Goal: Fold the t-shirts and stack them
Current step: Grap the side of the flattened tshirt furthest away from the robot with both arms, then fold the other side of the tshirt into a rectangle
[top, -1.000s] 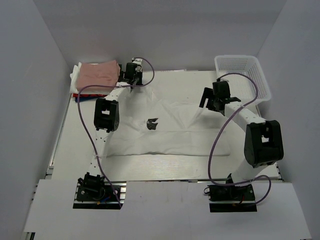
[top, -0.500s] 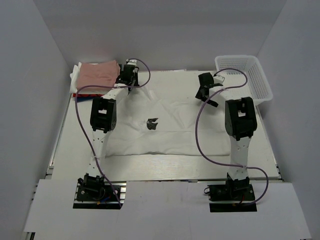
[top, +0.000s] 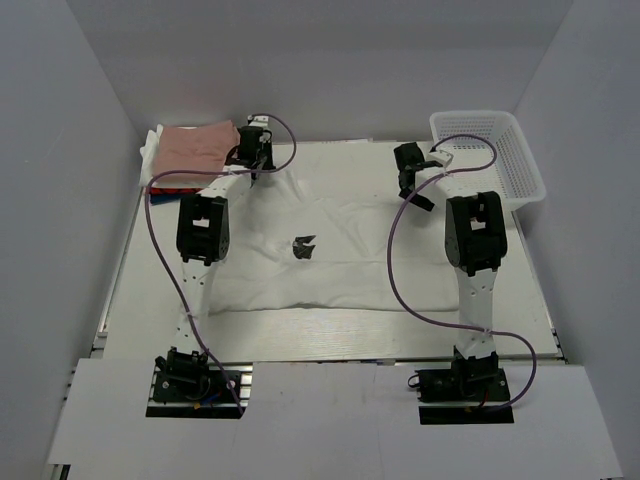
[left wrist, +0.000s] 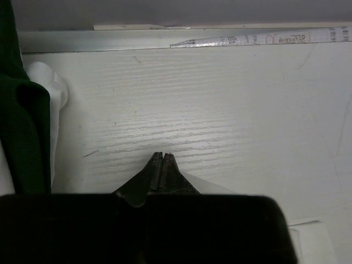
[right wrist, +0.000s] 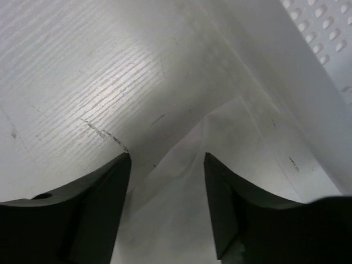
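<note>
A large white t-shirt (top: 340,265) with a black print (top: 304,246) lies spread across the table. Its far left corner is drawn up to my left gripper (top: 252,162), which is shut (left wrist: 163,155); white cloth (left wrist: 220,188) comes out beside its fingers. My right gripper (top: 413,188) is over the shirt's far right corner. Its jaws stand open (right wrist: 166,165) astride a point of the white cloth (right wrist: 181,214). A dusty-pink shirt (top: 198,148) tops a folded stack at the far left, and a dark green shirt (left wrist: 22,110) of that stack shows in the left wrist view.
A white mesh basket (top: 490,150) stands at the far right, close behind the right gripper, its wall (right wrist: 324,33) showing in the right wrist view. Grey walls enclose the table on three sides. A metal rail (left wrist: 165,38) runs along the table's far edge.
The right arm has come down at the shirt's far right corner, and its jaws have narrowed. The left gripper has drifted slightly left, still shut.
</note>
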`<state>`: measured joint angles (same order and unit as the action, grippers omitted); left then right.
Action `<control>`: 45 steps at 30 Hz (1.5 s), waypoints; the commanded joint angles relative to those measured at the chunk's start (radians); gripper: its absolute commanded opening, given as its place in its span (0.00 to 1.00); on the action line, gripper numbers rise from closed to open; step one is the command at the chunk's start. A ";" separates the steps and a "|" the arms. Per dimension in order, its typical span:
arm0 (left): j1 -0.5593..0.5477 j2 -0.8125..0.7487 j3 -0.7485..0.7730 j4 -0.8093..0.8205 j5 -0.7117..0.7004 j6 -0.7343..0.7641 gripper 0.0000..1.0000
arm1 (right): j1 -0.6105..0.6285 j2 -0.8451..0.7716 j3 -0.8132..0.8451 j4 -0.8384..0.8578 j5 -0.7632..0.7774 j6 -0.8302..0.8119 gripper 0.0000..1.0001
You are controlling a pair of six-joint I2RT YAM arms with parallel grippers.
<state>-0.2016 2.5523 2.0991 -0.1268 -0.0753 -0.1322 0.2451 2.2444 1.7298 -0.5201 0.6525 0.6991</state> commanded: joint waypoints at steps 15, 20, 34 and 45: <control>-0.005 -0.651 -0.661 0.317 0.051 -0.012 0.00 | 0.014 -0.150 -0.102 0.020 0.141 -0.044 0.00; -0.015 -0.815 -0.896 0.329 0.031 -0.082 0.00 | 0.033 -0.268 -0.249 0.114 0.119 -0.102 0.00; -0.015 -1.375 -1.447 0.253 -0.078 -0.406 0.00 | 0.046 -0.532 -0.571 0.187 0.130 -0.107 0.00; -0.015 -1.580 -1.659 0.056 -0.106 -0.566 0.00 | 0.051 -0.631 -0.768 0.207 0.049 -0.090 0.00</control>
<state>-0.2134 1.0149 0.4603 -0.0090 -0.1688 -0.6426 0.2958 1.6333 0.9936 -0.3180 0.7055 0.5919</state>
